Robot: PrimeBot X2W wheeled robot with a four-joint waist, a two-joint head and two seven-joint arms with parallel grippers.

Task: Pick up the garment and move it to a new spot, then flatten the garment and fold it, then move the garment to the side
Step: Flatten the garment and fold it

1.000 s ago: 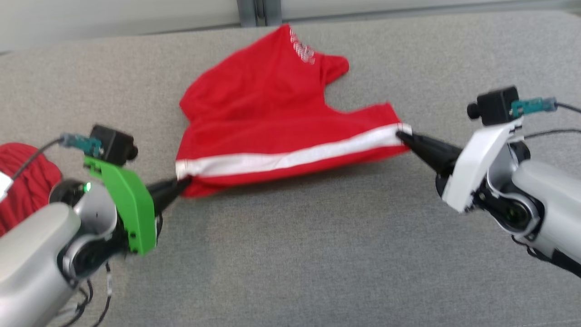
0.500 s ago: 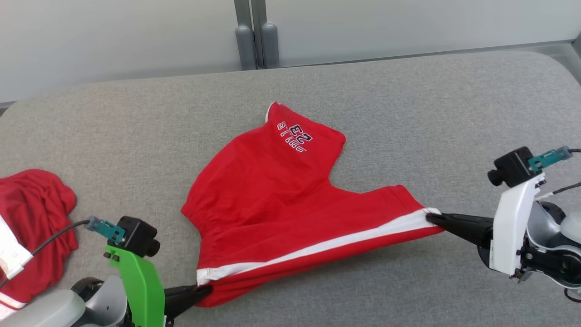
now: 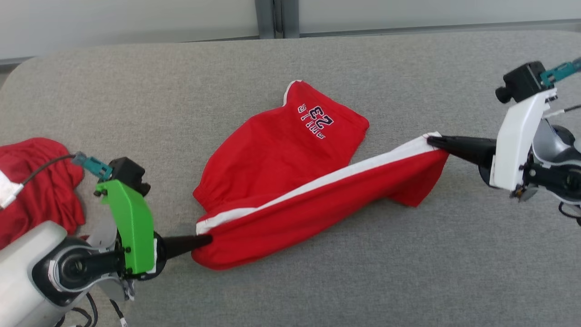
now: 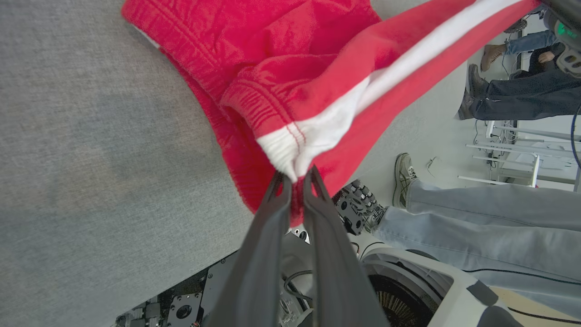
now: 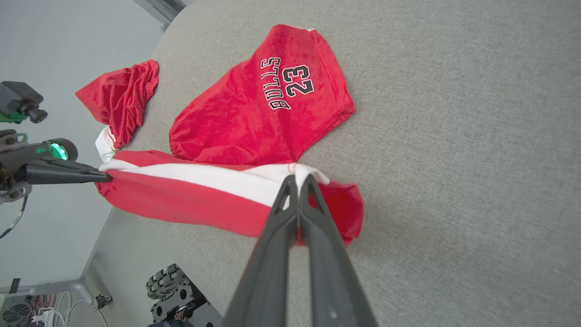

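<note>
Head view: creased red shorts [image 3: 272, 163], grey woven surface [image 3: 408, 272].

The garment [image 3: 281, 154] is red with a white side stripe [image 3: 327, 178] and black, white-edged lettering [image 3: 317, 120], lying on a grey woven surface [image 3: 408, 272] beside another red cloth [image 3: 41, 190], a green wrist mount [image 3: 131, 227] and a white wrist mount [image 3: 517, 136]
</note>
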